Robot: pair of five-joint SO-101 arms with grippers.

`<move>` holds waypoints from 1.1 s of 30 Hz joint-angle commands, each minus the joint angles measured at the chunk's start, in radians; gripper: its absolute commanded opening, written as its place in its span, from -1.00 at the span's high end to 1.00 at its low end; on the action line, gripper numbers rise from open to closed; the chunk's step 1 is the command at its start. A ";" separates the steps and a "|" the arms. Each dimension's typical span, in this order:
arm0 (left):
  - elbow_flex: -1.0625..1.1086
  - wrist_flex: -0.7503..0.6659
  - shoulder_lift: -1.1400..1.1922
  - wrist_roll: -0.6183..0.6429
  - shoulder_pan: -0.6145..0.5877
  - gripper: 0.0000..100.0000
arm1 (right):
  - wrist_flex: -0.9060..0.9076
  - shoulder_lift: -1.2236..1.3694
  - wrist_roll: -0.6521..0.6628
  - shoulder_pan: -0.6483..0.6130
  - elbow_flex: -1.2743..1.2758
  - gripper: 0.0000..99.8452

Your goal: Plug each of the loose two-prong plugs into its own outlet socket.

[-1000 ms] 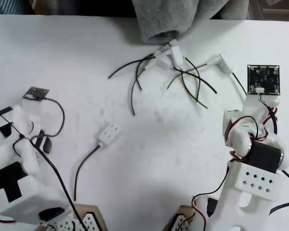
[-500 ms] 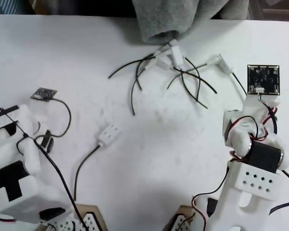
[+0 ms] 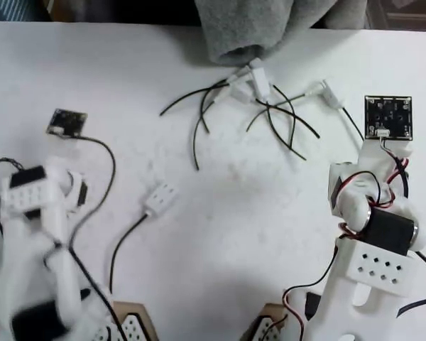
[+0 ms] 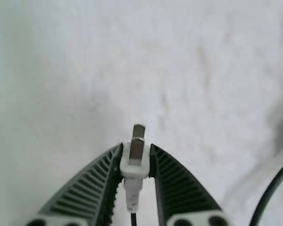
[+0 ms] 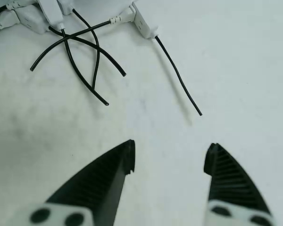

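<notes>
Left gripper (image 4: 135, 148) clamping white two-prong plug (image 4: 135, 162) between both fingers, prongs sticking out past fingertips, over table (image 4: 203, 70). Outlet socket (image 3: 161, 197) lying right of left arm, apart from it. Plugged-in plugs (image 3: 250, 84) and sockets lying tangled at far centre. Right gripper (image 5: 170, 153) hanging with jaws apart, nearest plug (image 5: 142, 22) lying well ahead.

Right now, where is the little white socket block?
In the high view, the socket block lies on the table left of the middle, between the left arm and the tangle of plugged-in plugs and sockets farther back.
</notes>
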 commanded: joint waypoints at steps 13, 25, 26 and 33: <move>0.028 -0.012 -0.613 0.298 0.478 0.95 | -0.050 -0.001 0.005 -0.005 0.040 0.52; 0.037 -0.203 -0.860 0.508 0.736 0.95 | -0.107 -0.001 0.002 -0.073 0.132 0.52; 0.037 -0.201 -0.900 0.508 0.760 0.95 | -0.107 -0.001 0.002 -0.084 0.135 0.52; 0.253 -0.325 -1.222 0.505 0.860 0.95 | -0.102 -0.007 -0.002 -0.134 0.140 0.52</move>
